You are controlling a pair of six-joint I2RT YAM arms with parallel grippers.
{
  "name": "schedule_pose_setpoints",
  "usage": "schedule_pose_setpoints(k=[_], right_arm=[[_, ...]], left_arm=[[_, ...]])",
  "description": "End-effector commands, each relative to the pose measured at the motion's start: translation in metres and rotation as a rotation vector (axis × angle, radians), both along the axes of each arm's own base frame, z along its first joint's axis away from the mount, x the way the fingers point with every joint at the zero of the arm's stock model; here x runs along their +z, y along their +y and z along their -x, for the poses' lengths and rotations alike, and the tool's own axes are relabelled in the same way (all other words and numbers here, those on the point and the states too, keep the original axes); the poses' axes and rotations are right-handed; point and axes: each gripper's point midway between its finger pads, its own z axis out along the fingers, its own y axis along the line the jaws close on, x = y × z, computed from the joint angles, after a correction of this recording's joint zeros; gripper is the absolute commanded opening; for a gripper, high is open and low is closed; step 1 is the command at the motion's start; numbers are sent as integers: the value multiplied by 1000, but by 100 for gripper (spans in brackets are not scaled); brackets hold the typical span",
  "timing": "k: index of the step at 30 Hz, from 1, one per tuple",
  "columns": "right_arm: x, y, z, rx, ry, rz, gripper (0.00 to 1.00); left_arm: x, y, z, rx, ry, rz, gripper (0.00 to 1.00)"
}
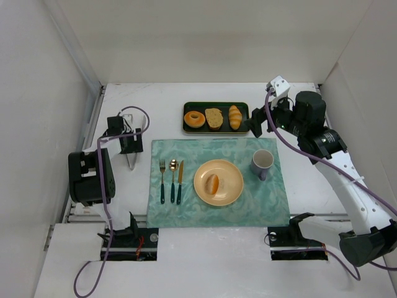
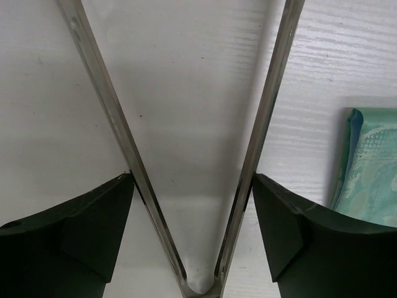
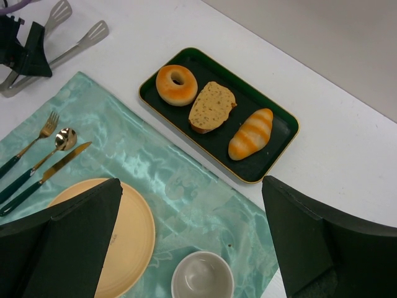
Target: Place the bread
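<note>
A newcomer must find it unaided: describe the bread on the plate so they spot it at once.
Start at the teal placemat; on it, right of the cutlery, lies a round yellow plate. The bread is the small oval orange bun with a pale stripe, alone on that plate, while the other baked pieces sit on the dark tray.

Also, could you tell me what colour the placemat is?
Pale teal placemat, glossy damask pattern; clearest in the right wrist view.

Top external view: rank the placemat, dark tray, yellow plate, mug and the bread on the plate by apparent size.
1. placemat
2. dark tray and yellow plate: too alike to rank
3. mug
4. bread
</note>
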Motion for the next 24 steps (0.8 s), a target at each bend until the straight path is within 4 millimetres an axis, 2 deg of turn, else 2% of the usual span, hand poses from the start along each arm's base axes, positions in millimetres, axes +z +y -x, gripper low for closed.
schedule_pose_setpoints(k=[1, 4, 5, 8, 9, 11, 12, 13, 15, 16, 18, 19, 21, 23, 24], right_arm=[[15, 3, -2, 9, -57, -19, 100], [15, 3, -2, 9, -57, -19, 100], [15, 3, -2, 9, -57, -19, 100], [15, 3, -2, 9, -57, -19, 100], [15, 3, -2, 9, -57, -19, 100], [11, 4, -4, 9, -48, -16, 100], [11, 4, -4, 9, -48, -16, 100], [11, 2, -5, 1, -49, -14, 100], [8, 4, -7, -4, -29, -23, 100], [7, 2, -8, -20, -23, -29, 100], [8, -1, -13, -51, -21, -29, 100], [8, -3, -14, -69, -14, -36, 100], [12, -7, -19, -105, -31, -43, 100], [17, -11, -20, -130, -55, -46, 100], [12, -13, -21, -141, -47, -39, 100]], left_arm=[[4, 2, -6, -2, 1, 4, 76], [3, 2, -4, -2, 10, 6, 82], [6, 2, -5, -2, 0, 4, 89], [23, 2, -8, 16, -46, 7, 96], [42, 0, -12, 21, -100, 16, 100], [68, -6, -15, 30, -172, 53, 100], [99, -7, -18, 20, -257, 51, 100], [114, -11, -18, 17, -299, 72, 100], [150, -26, -19, -20, -395, 85, 100], [177, -41, -14, -54, -468, 92, 100], [204, -57, -9, -102, -537, 120, 100], [223, -68, -3, -129, -592, 139, 100], [240, -83, 1, -191, -648, 185, 100], [252, -89, 6, -212, -705, 213, 100], [249, -92, 6, -212, -703, 234, 100]])
